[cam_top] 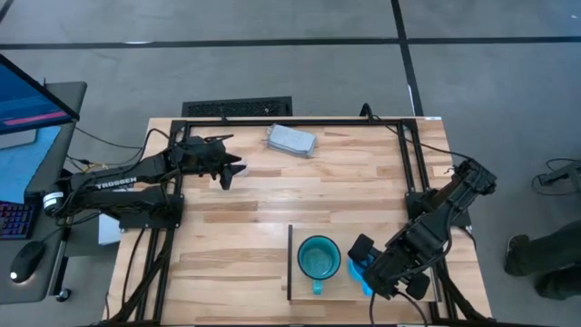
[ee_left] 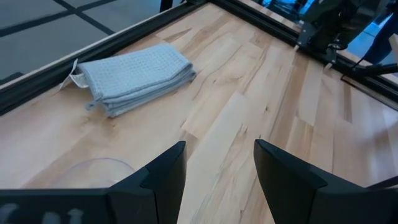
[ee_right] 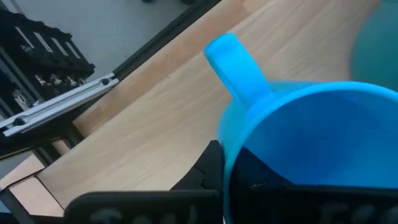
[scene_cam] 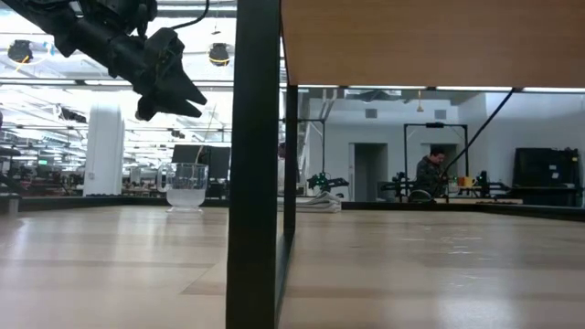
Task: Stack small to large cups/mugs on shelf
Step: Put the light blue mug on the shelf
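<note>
Overhead view: teal mug (cam_top: pixel 319 258) stands mouth up on the pale shelf (cam_top: pixel 304 289) at the desk's (cam_top: pixel 272 195) near edge, handle toward that edge, while the right end effector (cam_top: pixel 374 269) just beside it is clamped on the bright-blue mug (cam_top: pixel 360 275), mostly hidden under the arm. Desk-level view: the clear cup (scene_cam: pixel 186 186) stands upright below the left end effector (scene_cam: pixel 174 95), a dark post blocking the middle. Wrist views: the left end effector's fingers (ee_left: pixel 163 172) stand apart and empty above the cup's faint rim, near a folded grey-blue cloth (ee_left: pixel 132 76), and the blue mug's handle (ee_right: pixel 235 63) points away from the right jaws gripping its rim.
</note>
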Motion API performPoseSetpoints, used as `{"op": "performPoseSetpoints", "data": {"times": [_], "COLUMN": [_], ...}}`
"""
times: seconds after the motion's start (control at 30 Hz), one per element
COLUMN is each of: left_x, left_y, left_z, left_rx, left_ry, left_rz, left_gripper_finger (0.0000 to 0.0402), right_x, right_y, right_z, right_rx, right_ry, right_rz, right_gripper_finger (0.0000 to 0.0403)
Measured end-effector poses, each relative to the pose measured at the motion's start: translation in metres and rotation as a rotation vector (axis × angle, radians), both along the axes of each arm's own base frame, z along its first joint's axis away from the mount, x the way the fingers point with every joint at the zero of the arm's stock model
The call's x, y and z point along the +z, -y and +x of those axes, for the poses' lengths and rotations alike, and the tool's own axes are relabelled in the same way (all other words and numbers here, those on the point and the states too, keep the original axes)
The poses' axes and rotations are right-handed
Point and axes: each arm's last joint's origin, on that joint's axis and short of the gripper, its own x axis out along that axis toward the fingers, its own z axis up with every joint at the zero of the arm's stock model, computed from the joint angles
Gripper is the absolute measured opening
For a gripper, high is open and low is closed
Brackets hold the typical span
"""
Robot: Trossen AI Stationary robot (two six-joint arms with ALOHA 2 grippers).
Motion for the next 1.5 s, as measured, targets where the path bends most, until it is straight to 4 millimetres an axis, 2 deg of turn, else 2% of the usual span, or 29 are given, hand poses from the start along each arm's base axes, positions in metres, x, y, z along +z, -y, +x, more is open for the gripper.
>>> {"op": "performPoseSetpoints", "data": {"times": [0.27, 0.5, 1.3, 1.5], "left_x": [-0.0015, -0.0015, -0.0020, -0.0040], "left_y": [0.0003, 0.0003, 0.0004, 0.0009], "left_z": [-0.0007, -0.0007, -0.0009, -0.0019], "left_rx": [0.000, 0.000, 0.007, 0.008], "left_ry": [-0.016, -0.016, -0.017, -0.037], "left_rz": [-0.007, -0.007, -0.022, -0.034], "left_gripper_finger": [0.0179, 0.0179, 0.0179, 0.0179], "right_x": [0.0006, 0.0008, 0.0007, 0.0007], "right_y": [-0.0013, -0.0005, -0.0001, 0.0000], "right_z": [0.0015, 0.0033, 0.0032, 0.0031], "right_rx": [-0.043, -0.113, -0.064, -0.064], "right_ry": [0.007, -0.004, 0.007, 0.006], "right_rz": [0.018, 0.027, 0.021, 0.020], "right_gripper_finger": [0.0042, 0.0041, 0.0048, 0.0068]}}
